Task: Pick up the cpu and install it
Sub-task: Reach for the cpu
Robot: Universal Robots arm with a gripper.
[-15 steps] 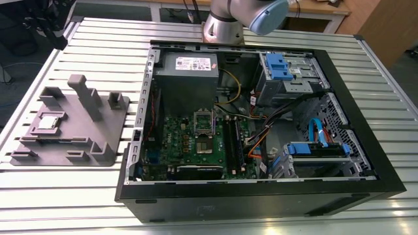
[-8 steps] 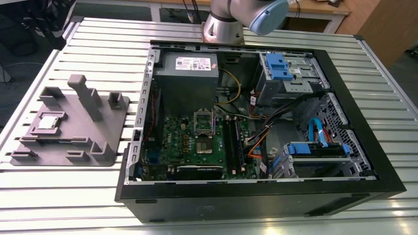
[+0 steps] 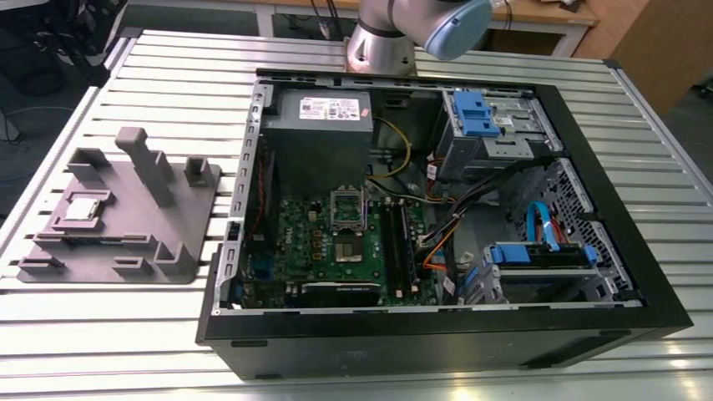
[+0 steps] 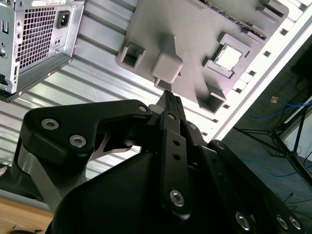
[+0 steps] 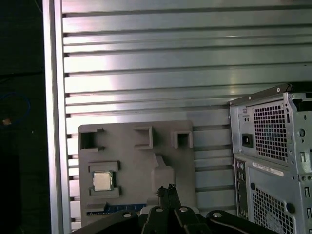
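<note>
The small flat square cpu with its pale silver metal top [image 5: 103, 181] is seated in a recess of the large grey plastic tray [image 5: 131, 161], presumably kept square for pickup, while the black gripper [image 4: 169, 96] is held well above it, jaws pressed together on nothing.

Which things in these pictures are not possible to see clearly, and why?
- Socket, exterior view: too small to make out its single pins.
- Tray, first wrist view: one edge hidden behind the gripper.
- Arm, exterior view: cut off by the top edge.
</note>
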